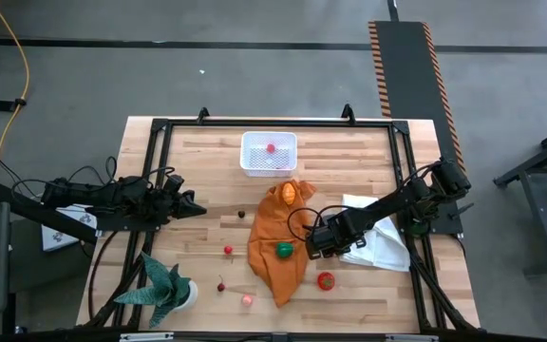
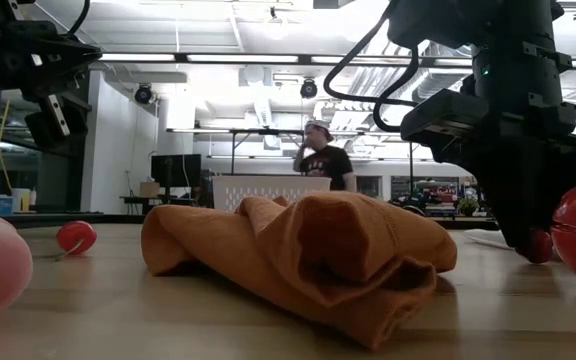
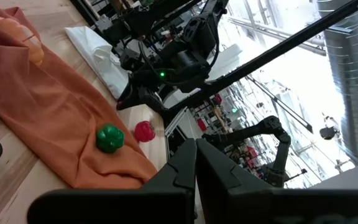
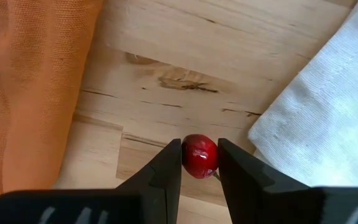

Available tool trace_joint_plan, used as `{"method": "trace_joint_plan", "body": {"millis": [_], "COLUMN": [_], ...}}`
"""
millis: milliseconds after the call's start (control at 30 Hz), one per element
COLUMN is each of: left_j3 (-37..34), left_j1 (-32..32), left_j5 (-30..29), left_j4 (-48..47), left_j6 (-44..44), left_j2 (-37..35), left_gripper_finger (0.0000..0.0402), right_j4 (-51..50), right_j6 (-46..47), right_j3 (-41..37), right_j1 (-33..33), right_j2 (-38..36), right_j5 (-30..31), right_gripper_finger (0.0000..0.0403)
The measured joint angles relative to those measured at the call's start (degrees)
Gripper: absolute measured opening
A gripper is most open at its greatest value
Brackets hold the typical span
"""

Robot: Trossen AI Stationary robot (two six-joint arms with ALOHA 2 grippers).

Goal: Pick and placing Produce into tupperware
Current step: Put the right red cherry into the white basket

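While the right claw (image 4: 199,163) sits low over the bench (image 1: 207,161), its two fingers are pressed against either side of a small red cherry-like piece (image 4: 199,155), gripping it just above the bare wood. To one side of this claw lies the orange cloth (image 4: 30,93), to the other the white cloth (image 4: 328,112); the strip of wood between them is narrow, and both cloth edges come near the fingers. The held piece is round, so no long axis can be told.

The high view hides the held piece under the arm, but shows the tupperware (image 1: 269,155) well beyond the claw, past the orange cloth, near the far rim of the bench, long side along that rim, with one red piece (image 1: 271,147) inside. A green piece (image 1: 283,250) rests on the cloth just beside the claw, and a larger red one (image 1: 325,279) lies near it on open wood.

The left claw (image 1: 198,208) hangs closed and empty, well apart across the cloth. Only the low view shows a person (image 2: 323,152) standing in the room behind.
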Motion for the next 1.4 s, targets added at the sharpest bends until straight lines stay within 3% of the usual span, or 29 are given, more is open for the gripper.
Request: {"method": "trace_joint_plan", "body": {"millis": [933, 1400], "left_j3": [0.0, 0.0], "left_j1": [0.0, 0.0], "left_j5": [0.0, 0.0], "left_j4": [0.0, 0.0], "left_j6": [0.0, 0.0], "left_j2": [0.0, 0.0], "left_gripper_finger": [0.0001, 0.0001], "right_j4": [0.8, -6.1], "right_j6": [-2.6, -10.7], "right_j3": [0.1, 6.9], "right_j1": [-0.5, -4.6], "right_j2": [0.0, 0.0], "right_j5": [-2.4, -1.4], "right_gripper_finger": [0.0086, 0.0086]}}
